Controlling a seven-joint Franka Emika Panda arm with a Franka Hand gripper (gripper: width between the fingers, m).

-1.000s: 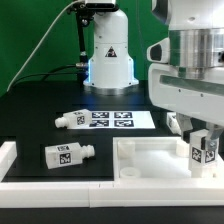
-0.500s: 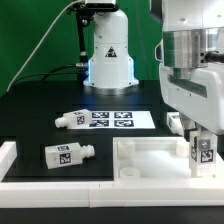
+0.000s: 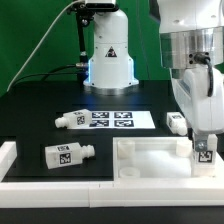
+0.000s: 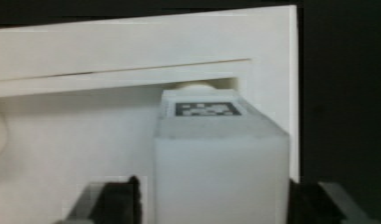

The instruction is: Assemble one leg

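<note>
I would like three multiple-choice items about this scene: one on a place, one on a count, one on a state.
1. Where is the leg that the end effector holds?
A. on the white panel, at its corner on the exterior view's right
B. on the marker board
C. beside the robot base

2. How many loose legs lie on the black table in the exterior view?
A. one
B. three
C. five

3. How does the held leg stand?
A. flat on its side
B. upright between the fingers
C. upside down on the table

Answers:
1 A: the tagged leg stands at that corner of the panel.
2 B: one lies in front, one by the marker board, one behind the arm.
3 B: the wrist view shows it upright, a finger on each side.
</note>
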